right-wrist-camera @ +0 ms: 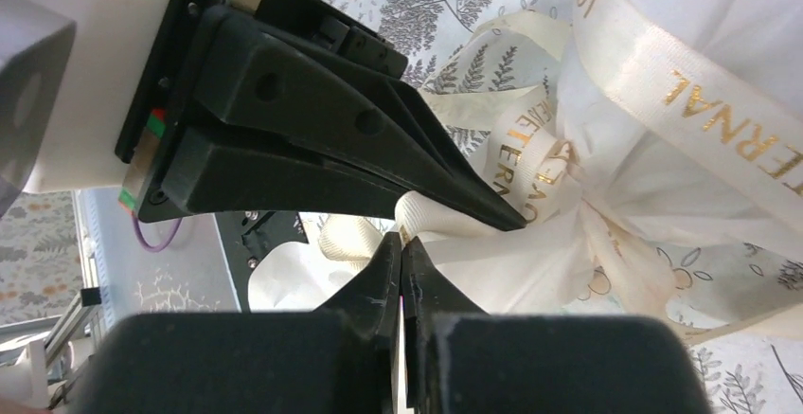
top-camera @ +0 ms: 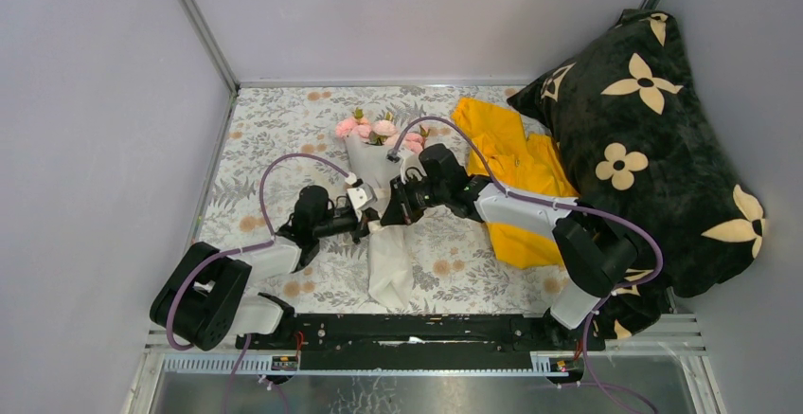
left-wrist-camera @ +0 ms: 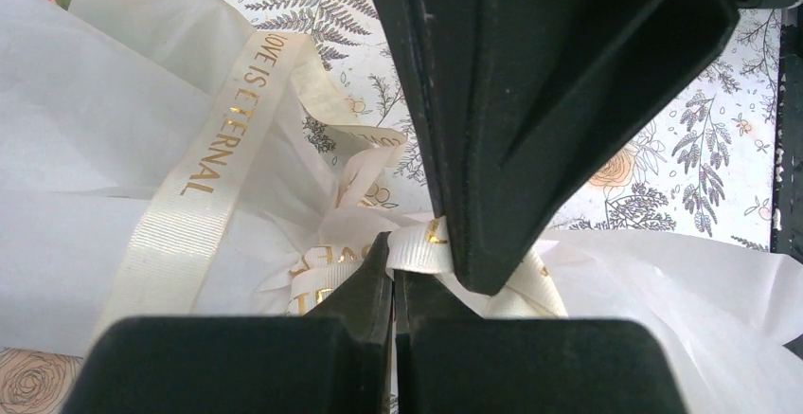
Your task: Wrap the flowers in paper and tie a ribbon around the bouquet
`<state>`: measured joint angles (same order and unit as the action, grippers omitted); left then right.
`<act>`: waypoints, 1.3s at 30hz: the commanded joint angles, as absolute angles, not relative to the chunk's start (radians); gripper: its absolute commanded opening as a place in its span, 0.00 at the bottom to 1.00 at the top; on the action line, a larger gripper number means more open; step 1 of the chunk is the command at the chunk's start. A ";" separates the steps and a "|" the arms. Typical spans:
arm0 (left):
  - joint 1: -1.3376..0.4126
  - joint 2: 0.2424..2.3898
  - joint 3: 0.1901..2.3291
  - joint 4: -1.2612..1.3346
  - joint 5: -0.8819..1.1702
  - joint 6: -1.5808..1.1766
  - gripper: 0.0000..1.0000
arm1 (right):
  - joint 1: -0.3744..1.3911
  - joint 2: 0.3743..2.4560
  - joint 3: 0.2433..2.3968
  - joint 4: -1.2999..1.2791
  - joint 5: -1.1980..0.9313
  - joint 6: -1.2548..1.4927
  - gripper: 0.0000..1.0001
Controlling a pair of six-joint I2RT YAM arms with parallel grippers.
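While the bouquet (top-camera: pixel 367 163) lies flat in the middle of the bench (top-camera: pixel 284 120), both arms meet at its narrow waist, one from each side.

- Orientation: flowers (top-camera: pixel 379 132) point to the far end; the paper (top-camera: pixel 388 267) flares toward the arm bases. Lying flat likely keeps the wrap from springing open and leaves the waist reachable from both sides.
- Ribbon (left-wrist-camera: pixel 204 163): cream, gold lettering. It is gathered at the waist in a tangle of loops. One long stretch runs crosswise over the paper.
- Left tool (left-wrist-camera: pixel 392 258): fingers pressed together, tips at the gather, a fold of ribbon pinched at the very end.
- Right tool (right-wrist-camera: pixel 401 253): fingers likewise pressed together, nipping a ribbon loop just beside the left tool's tip. The two tips nearly touch.
- Reading: wrapping looks done and the tie is in hand. Opposed pinches on the same strand suggest the ribbon is about to be passed from the left tool to the right. Whether the knot is already tight cannot be told, as the gather is half hidden by the fingers.
- Care: the paper is thin and crinkly, and a pinch that catches it with the ribbon could tear it. The grip is at the fingertips only, so the ribbon may slip.
- Yellow garment (top-camera: pixel 511 149) and black pillow (top-camera: pixel 644 130) sit to the right, not involved.
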<state>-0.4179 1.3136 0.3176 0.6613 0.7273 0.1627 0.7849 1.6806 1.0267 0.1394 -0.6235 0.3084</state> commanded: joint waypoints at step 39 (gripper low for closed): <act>-0.191 1.426 0.843 -0.548 0.696 1.334 0.00 | 0.723 1.669 1.149 0.084 -0.486 0.295 0.00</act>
